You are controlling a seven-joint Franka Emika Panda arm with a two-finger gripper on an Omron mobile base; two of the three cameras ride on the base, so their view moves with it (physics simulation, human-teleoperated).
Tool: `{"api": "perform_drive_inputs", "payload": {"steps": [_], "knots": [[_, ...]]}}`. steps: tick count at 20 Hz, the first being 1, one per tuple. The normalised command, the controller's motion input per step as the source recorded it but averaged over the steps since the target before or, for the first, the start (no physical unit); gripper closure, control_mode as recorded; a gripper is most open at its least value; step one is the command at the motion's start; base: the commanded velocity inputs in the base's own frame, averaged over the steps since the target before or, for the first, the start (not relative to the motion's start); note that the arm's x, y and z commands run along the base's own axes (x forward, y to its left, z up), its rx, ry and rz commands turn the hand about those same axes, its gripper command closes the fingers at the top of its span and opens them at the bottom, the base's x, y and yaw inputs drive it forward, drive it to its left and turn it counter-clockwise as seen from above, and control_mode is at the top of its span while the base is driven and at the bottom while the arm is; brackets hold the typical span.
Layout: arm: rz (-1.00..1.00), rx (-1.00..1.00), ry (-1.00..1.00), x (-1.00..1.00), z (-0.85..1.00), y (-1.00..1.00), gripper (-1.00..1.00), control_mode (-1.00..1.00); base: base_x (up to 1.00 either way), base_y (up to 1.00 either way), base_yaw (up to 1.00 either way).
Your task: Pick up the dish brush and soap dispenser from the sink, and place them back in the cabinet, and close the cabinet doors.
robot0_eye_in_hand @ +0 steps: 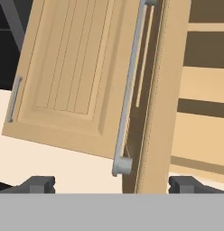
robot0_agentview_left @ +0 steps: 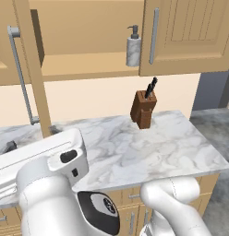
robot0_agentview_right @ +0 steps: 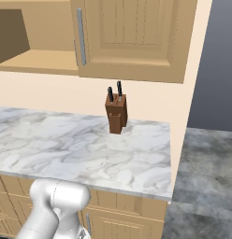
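Soap dispenser is seen upright on the cabinet shelf, near the right end, just beside the edge of the right door. That half of the put-away is judged done. Dish brush is not made out on the shelf or the tabletop; its location cannot be told.

Left door is seen edge-on in the left base view, swung out toward the robot, with its bar handle facing left. Right door looks closed or nearly so.

In the hand view the pincer is aimed at the open door's edge: the silver bar handle and its lower mount sit just above and between the two dark fingertips. Fingertips are set wide apart and nothing is held between them. No contact with handle or door edge is visible.

This pose is judged to be a lineup for the door-closing step: pincer spread so the bar or door edge can be taken or pushed.

Knife block stands on the tabletop below the right door, well apart from the left door's swing, so no interference is expected there.

Risk: fingertip slipping off the thin bar.
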Motion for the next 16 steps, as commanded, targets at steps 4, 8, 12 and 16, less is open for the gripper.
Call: {"api": "perform_drive_inputs", "payload": {"steps": [4, 8, 12, 16], "knots": [[-0.04, 0.0, -0.07, 0.0, -0.01, 0.16, -1.0, -1.0, 0.0, 0.0, 0.0], [-0.03, 0.0, -0.07, 0.01, -0.03, 0.16, -1.0, -1.0, 0.0, 0.0, 0.0], [-0.04, 0.0, -0.06, 0.09, -0.07, 0.21, -1.0, -1.0, 0.0, 0.0, 0.0], [-0.05, 0.0, -0.06, 0.17, -0.05, 0.18, -1.0, -1.0, 0.0, 0.0, 0.0]]}}
